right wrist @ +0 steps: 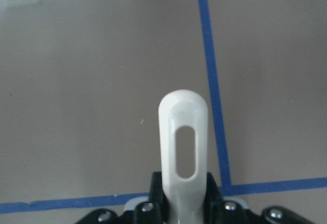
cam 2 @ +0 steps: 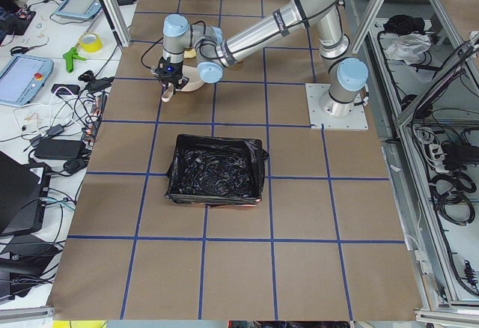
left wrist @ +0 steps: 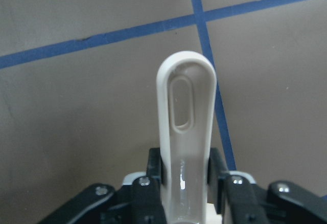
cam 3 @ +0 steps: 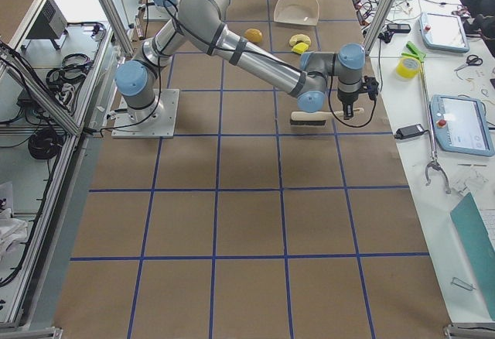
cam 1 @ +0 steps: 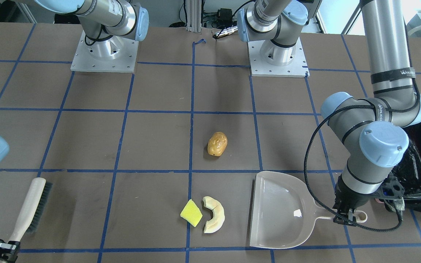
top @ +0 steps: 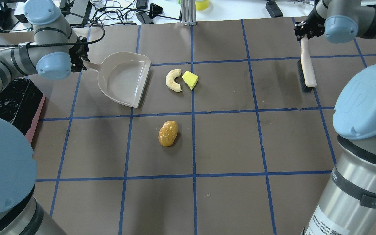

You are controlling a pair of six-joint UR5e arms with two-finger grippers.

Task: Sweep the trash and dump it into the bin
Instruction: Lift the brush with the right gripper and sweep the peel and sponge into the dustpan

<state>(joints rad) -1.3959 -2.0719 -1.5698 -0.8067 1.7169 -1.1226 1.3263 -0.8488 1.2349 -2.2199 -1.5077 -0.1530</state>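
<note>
trash loose on table: potato lump [top: 168, 133] centre; crescent slice [top: 173, 80] + sponge wedge [top: 190, 80] side by side, farther out | dustpan [top: 122, 81] mouth just left of slice | left gripper [left wrist: 186, 170] clamped on dustpan handle | right gripper [right wrist: 184, 188] clamped on brush [top: 306, 70] handle, far right | bin [top: 35, 120] at left edge

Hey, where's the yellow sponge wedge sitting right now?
In the overhead view the yellow sponge wedge lies on a blue tape line, just right of the cream crescent slice, with the dustpan farther left and the brush far right.
</note>
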